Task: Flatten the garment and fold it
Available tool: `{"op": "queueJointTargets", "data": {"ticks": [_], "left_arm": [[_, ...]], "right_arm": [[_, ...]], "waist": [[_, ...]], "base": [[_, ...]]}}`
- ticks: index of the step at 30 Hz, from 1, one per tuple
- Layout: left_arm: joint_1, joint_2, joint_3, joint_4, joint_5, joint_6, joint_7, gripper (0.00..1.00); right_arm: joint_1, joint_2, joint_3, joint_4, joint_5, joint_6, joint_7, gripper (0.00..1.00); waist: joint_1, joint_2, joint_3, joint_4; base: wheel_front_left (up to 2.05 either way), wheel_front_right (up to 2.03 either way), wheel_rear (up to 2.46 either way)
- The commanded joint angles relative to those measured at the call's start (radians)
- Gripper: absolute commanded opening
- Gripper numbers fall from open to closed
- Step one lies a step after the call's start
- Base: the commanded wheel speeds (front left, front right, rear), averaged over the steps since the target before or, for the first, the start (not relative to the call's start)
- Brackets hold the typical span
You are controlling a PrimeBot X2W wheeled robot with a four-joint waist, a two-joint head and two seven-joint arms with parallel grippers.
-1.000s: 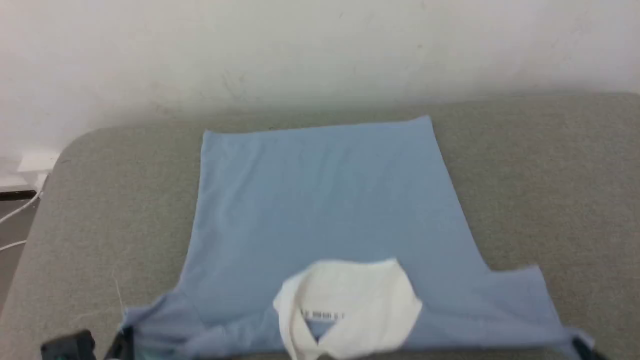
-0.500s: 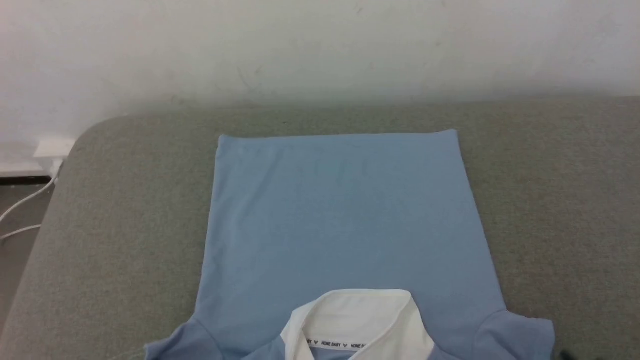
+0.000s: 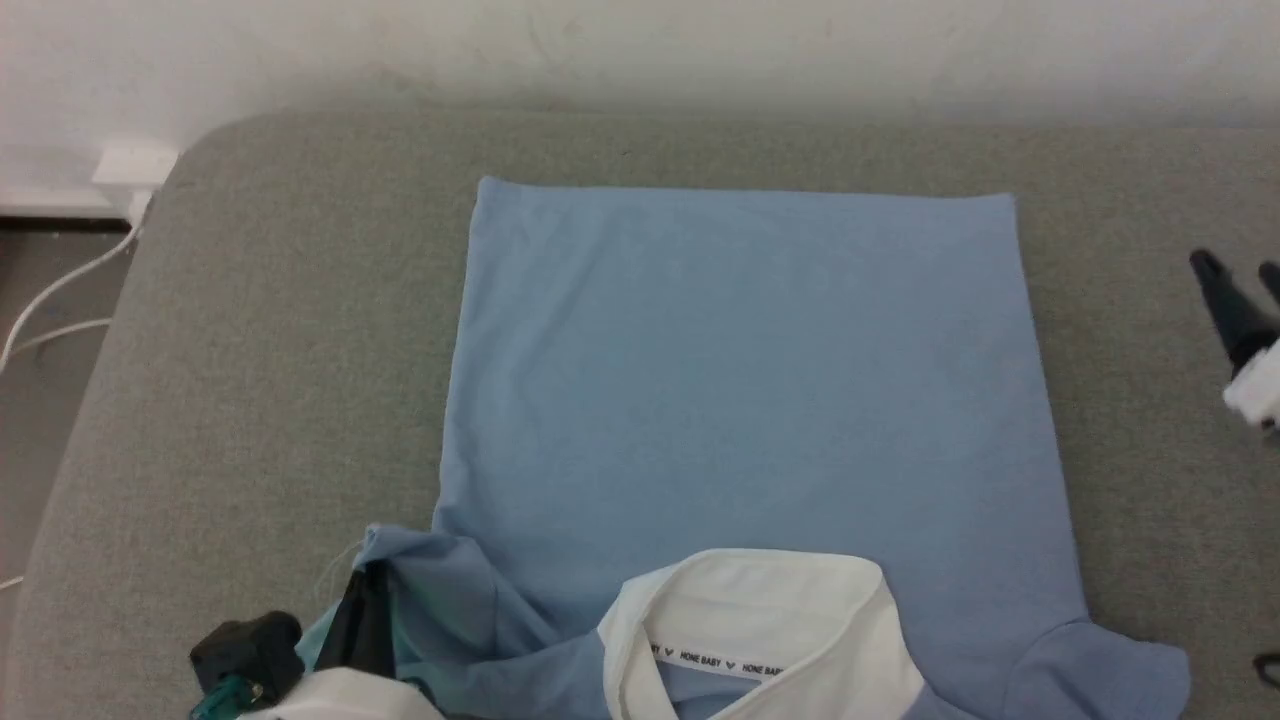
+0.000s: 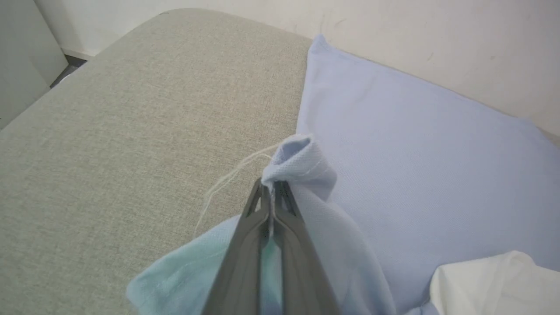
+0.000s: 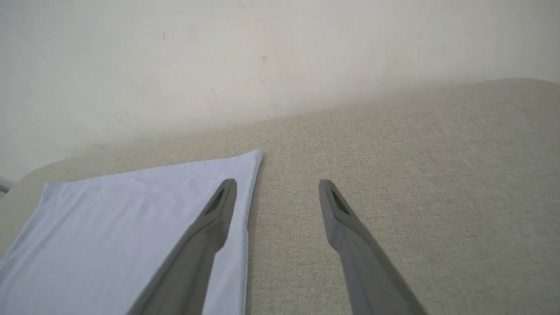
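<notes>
My left gripper (image 4: 271,192) pinched tight on polo shirt (image 3: 740,370) sleeve hem (image 4: 299,159), seemingly raised off grey cushion (image 3: 280,350). My right gripper (image 5: 278,190) spread wide, empty, beside shirt edge.

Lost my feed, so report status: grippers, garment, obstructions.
Left gripper shut on garment sleeve, bunched. Right gripper open, off the fabric. Body flat on grey cushion. White cables past cushion's left edge.

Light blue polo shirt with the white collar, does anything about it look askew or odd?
Yes. The light blue polo shirt lies flat on the grey padded surface except the sleeve on the robot's left, bunched and pinched in the shut left gripper. A loose pale thread trails from that sleeve.
</notes>
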Motion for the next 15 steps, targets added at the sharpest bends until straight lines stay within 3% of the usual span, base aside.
{"op": "queueJointTargets", "data": {"ticks": [1, 8, 15], "left_arm": [[-0.03, -0.011, -0.011, -0.009, 0.018, -0.009, -0.016, 0.0], [-0.128, -0.064, -0.062, -0.025, 0.064, -0.029, -0.083, 0.0], [-0.18, -0.089, -0.098, -0.045, 0.093, -0.04, -0.109, 0.0]], "right_arm": [[-0.061, -0.021, 0.019, 0.046, 0.011, -0.001, 0.005, 1.0], [-0.397, -0.128, 0.158, 0.329, 0.057, -0.001, 0.122, 1.0], [-0.572, -0.165, 0.23, 0.508, 0.084, -0.001, 0.306, 1.0]], "waist": [[-0.0002, 0.0, 0.113, 0.081], [-0.0002, 0.0, 0.243, 0.161], [-0.0002, 0.0, 0.309, 0.211]], "base": [[0.0, 0.0, 0.0], [0.0, 0.0, 0.0], [0.0, 0.0, 0.0]]}}
